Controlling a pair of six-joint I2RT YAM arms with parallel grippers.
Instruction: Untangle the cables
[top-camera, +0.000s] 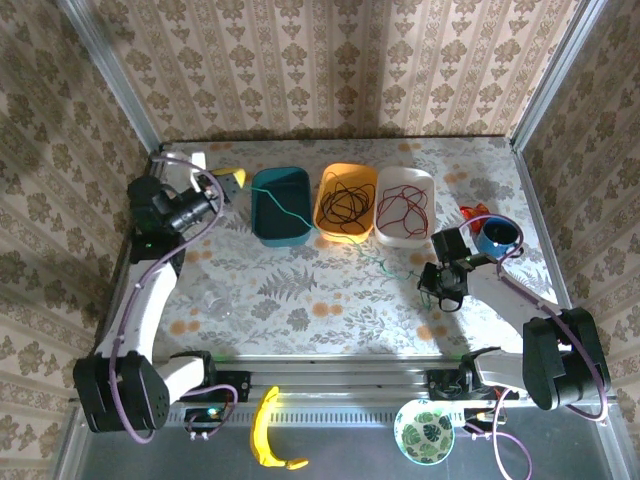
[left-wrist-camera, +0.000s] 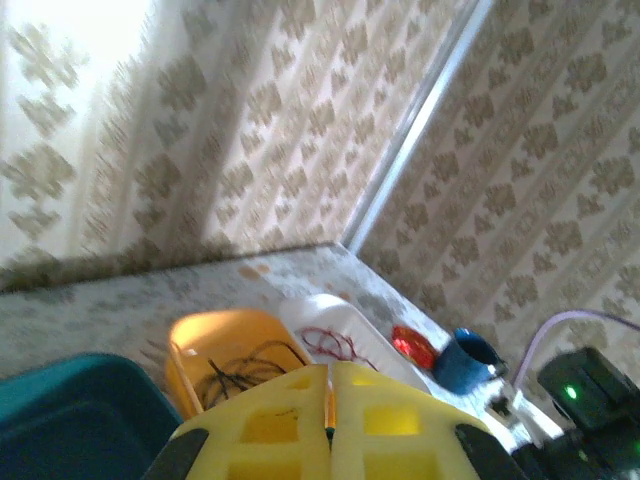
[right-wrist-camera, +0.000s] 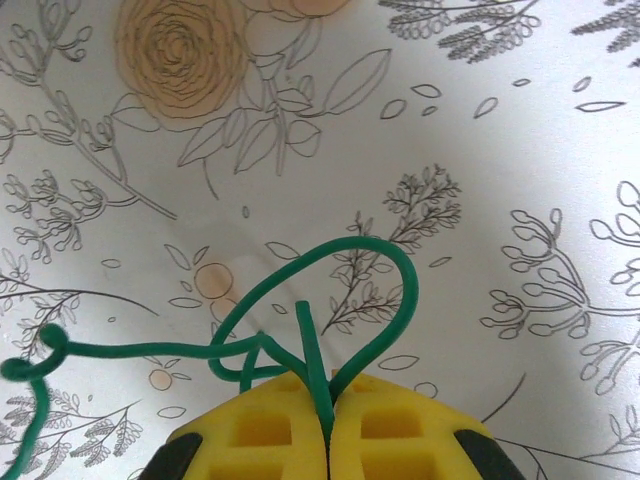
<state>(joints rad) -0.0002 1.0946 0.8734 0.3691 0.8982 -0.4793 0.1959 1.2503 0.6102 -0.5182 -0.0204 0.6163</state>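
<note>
A green cable (top-camera: 285, 207) runs from my left gripper (top-camera: 235, 180) at the back left, across the teal bin (top-camera: 262, 228), over the table to my right gripper (top-camera: 432, 288). In the right wrist view the gripper (right-wrist-camera: 327, 385) is shut on a loop and a loose end of the green cable (right-wrist-camera: 410, 290), just above the flowered tabletop. The left gripper (left-wrist-camera: 330, 370) is held up off the table, its yellow jaws shut on a thin strand. A black cable (top-camera: 345, 205) lies in the orange bin (top-camera: 345, 168). A red cable (top-camera: 403, 208) lies in the white bin (top-camera: 408, 172).
A blue cup (top-camera: 495, 235) and a small red thing (top-camera: 472, 212) stand right of the white bin. A small clear object (top-camera: 215, 305) lies on the table's left side. Papered walls close in the back and both sides. A banana (top-camera: 268, 430) and a bowl (top-camera: 423, 430) lie below the front rail.
</note>
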